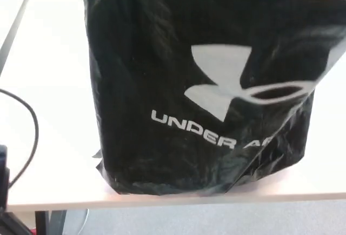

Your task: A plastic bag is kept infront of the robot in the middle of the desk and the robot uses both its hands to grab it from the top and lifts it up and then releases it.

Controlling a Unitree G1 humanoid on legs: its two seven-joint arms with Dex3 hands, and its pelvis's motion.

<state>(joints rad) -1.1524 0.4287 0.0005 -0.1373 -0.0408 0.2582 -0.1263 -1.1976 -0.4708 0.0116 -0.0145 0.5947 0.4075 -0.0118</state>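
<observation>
Head view: a black plastic bag point(200, 84) with a white logo and lettering filled most of the picture. Its bottom appeared to meet the desk point(48, 73) right along the near edge, roughly at the middle of that edge, with its lower left corner close to the lip. The bag's top ran out of the picture above, so whether anything gripped it there could not be told. Neither the left nor the right hand showed anywhere, so nothing could be said about how far open they were or what they held. A dark cable point(30, 121) curved over the desk's left side, well apart from the bag.

Judging from this, the bag looked set down or very nearly so, suggesting the lift was over and the task near its end; whether the release was complete could not be confirmed.
</observation>
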